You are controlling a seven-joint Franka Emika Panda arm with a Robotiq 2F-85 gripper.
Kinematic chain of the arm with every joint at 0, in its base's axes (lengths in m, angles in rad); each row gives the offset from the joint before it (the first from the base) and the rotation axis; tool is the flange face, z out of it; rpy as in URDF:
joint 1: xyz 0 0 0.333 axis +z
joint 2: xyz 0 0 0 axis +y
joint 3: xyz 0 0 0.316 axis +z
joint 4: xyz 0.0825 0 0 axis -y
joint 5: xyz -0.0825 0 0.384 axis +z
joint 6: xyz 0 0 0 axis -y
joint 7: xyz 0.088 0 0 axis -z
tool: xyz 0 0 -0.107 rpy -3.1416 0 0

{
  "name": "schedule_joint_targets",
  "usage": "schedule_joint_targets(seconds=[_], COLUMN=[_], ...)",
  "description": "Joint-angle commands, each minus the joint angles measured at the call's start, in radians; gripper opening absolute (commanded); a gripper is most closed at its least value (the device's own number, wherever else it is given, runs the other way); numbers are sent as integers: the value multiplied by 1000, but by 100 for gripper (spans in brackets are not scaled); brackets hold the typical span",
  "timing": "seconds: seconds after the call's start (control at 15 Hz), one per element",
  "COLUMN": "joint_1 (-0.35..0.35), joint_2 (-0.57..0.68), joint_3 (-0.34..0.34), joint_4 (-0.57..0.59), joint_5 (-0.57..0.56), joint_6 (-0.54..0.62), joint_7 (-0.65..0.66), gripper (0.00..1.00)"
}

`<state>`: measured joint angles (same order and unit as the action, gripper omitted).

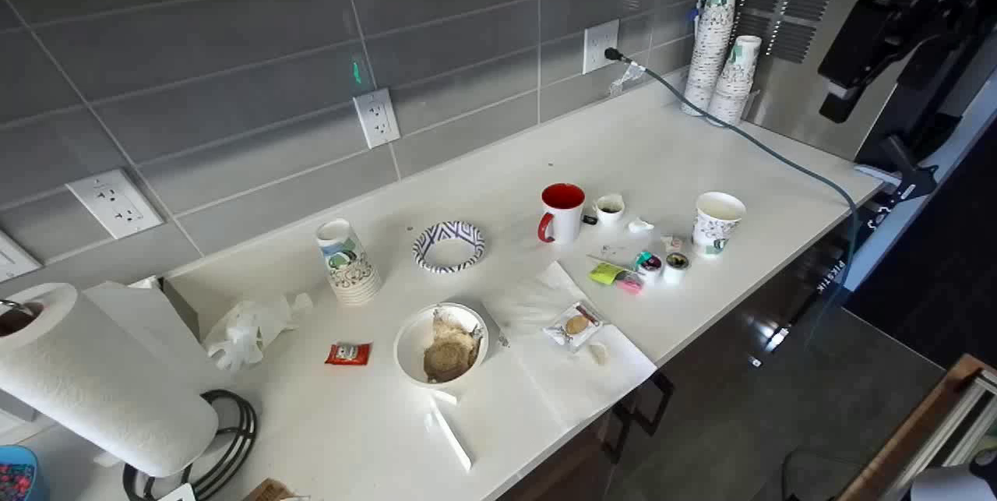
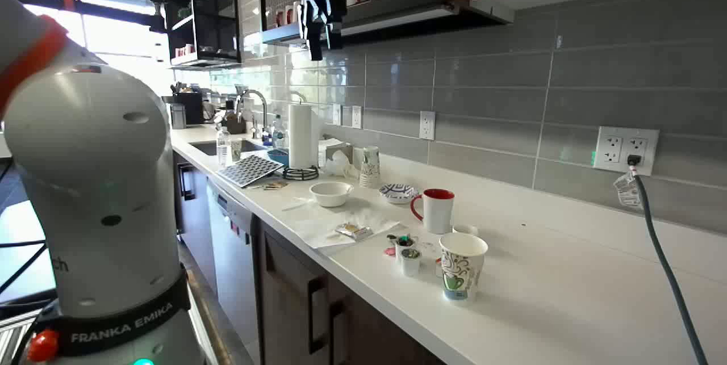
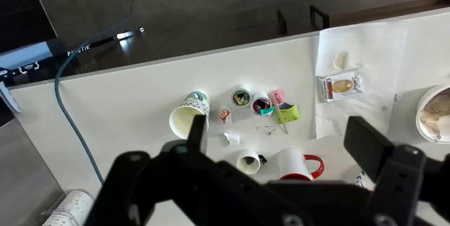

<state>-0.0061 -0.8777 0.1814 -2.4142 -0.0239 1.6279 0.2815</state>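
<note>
The hand (image 3: pixel 282 134) hangs high above the white bench (image 1: pixel 646 154), its two black fingers (image 3: pixel 367 143) wide apart. Between them, well below in the wrist view, are a white ceramic mug with red lining and red handle (image 3: pixel 291 162) and a small round white cup (image 3: pixel 246 169). The mug's bottom is hidden; the small cup holds dark matter (image 3: pixel 249 160), with a black scrap (image 3: pixel 262 160) just beside it.

Closer than these to the bench's front edge stand a small white pod with a torn top (image 2: pixel 409 266), dark and green inside, and a second white pod with a teal flap (image 3: pixel 259 95), purplish inside. Near them, also by the front edge, stands a tall white paper cup with leafy print (image 1: pixel 715 232); its inside is pale yellow, and I cannot tell whether that is liquid.

In the back corner, by a vented steel panel (image 1: pixel 787 96), stand tall columns of nested white paper cups (image 1: pixel 709 49). A shorter stack of printed paper cups (image 1: pixel 348 267) and a round paper bowl with blue zigzags (image 1: pixel 448 231) stand toward the back edge. Nearer the front edge, a plain white bowl (image 1: pixel 408 343) holds brown and cream crumbly matter (image 1: pixel 452 357).
</note>
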Motion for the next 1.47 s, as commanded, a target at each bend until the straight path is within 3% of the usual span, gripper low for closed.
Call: schedule_joint_targets(seconds=[0.0,0.8,0.93,1.13,1.4], joint_1=[3,11,41,79,127], joint_2=[1,15,64,142,292], joint_3=[-2,-3,13,65,83], joint_4=[2,-1,-21,-75,-134], joint_5=[-2,0,6,-20,-11], joint_6=[-1,14,96,299,577], joint_7=[2,-11,-51,-83,-126], gripper=[100,100,100,100,100])
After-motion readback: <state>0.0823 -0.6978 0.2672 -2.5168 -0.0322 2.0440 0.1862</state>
